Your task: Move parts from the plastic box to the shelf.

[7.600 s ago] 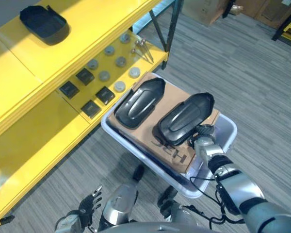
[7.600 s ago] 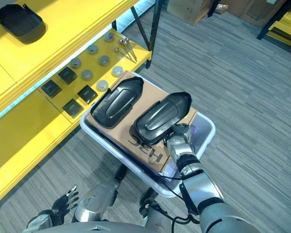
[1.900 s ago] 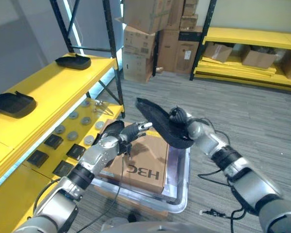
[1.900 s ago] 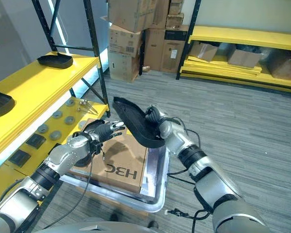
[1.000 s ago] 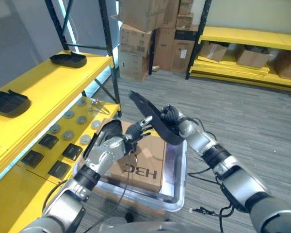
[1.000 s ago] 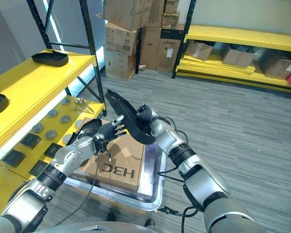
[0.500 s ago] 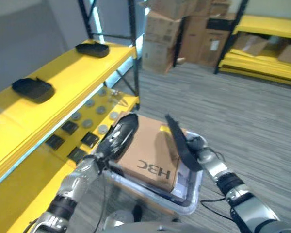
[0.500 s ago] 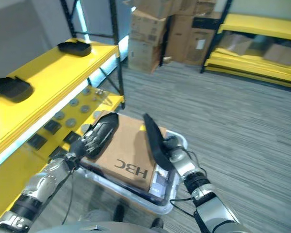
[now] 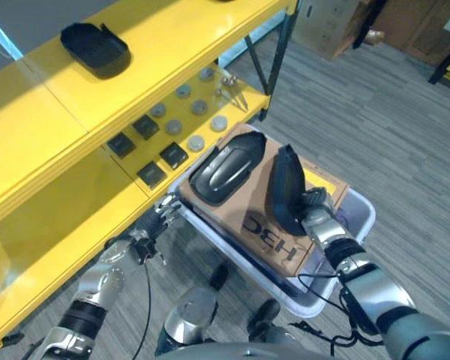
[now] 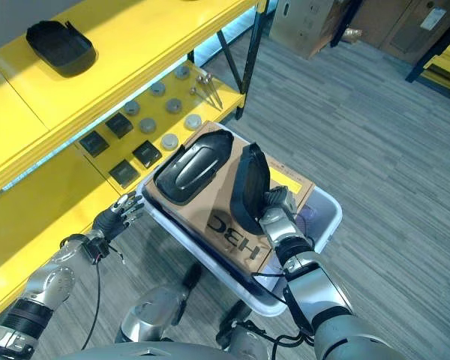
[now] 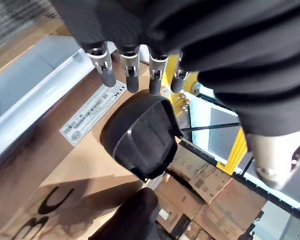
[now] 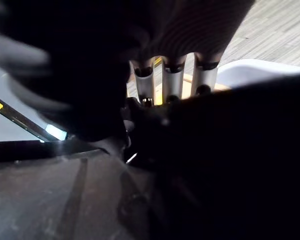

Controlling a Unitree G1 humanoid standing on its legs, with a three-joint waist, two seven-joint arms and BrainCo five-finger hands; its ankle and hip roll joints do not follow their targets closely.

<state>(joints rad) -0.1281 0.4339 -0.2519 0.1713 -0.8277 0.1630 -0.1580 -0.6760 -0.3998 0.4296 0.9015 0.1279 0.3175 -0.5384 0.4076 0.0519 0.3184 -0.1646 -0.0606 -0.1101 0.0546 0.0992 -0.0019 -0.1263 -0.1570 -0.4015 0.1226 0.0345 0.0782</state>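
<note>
While the yellow shelf runs along the left, its upper level carries two dark tray-like parts, and the lower level holds a spread of small black square pieces and grey round discs. Just in front of that lower level, the left hand hangs in the air beside the near-left corner of the plastic box, its fingers straight and spread, touching nothing. The box stands on the grey carpeted floor and holds a brown cardboard carton that nearly fills it. On the left half of the carton lies a black oval part, flat, hollow side up. To its right, a second black part stands tipped up on its edge over the carton. The right hand is against the right side of that part, fingers curled round its rim, so it is gripping the part. In the right wrist view the fingers press close against a dark surface.
</note>
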